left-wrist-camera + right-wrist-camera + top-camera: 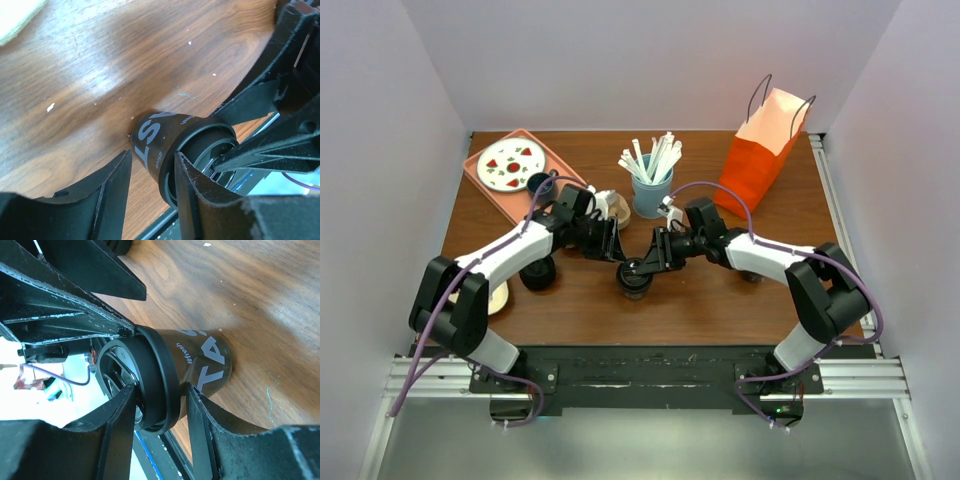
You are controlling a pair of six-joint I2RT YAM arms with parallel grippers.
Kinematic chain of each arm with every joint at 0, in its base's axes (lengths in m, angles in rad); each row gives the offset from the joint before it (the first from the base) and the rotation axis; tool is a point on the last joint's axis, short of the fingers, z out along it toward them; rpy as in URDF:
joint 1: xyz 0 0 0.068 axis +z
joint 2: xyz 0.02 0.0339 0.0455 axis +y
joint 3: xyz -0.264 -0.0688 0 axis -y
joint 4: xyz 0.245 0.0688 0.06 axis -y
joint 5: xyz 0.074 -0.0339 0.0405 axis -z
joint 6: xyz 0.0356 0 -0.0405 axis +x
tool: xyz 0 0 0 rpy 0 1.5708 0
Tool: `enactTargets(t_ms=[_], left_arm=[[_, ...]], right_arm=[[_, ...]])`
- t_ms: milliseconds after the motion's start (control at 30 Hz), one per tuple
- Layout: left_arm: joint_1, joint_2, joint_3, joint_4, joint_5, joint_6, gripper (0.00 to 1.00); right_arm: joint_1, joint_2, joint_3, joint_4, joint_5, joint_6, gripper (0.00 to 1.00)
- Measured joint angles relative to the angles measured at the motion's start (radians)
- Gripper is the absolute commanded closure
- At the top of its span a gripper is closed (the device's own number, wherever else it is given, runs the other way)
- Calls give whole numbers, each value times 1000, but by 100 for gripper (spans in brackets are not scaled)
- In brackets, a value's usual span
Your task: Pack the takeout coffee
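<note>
Coffee cup (634, 277): black, white lettering, black lid (159, 367), upright. Right gripper (162, 392) clamps the lid rim; left gripper (153, 159) straddles cup, grip unclear.

Matt black plastic over polished wood

The table (720, 300) is brown wood grain with a smooth, semi-gloss sheen, flecked here and there with white specks. The coffee cup (152, 142) has a dull black wall with white print, and its lid (155, 375) is smooth black plastic with a soft satin shine. The jaws are matt black, rough and white-scuffed along their edges. The bag (760, 160) is creased orange paper, the tray (485, 190) is matt pink, and the rail (860, 375) is brushed bare metal.
</note>
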Motion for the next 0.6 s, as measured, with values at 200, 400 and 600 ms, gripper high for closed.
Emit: enactTargets(t_ms=[200, 400, 600], left_arm=[[29, 36, 74, -96, -5, 5, 53], [79, -5, 74, -137, -45, 6, 57], [84, -156, -92, -119, 12, -45, 58]], right_arm=[[12, -4, 0, -1, 24, 16, 73], [20, -9, 0, -3, 43, 26, 73], [20, -9, 0, -3, 45, 34, 73]])
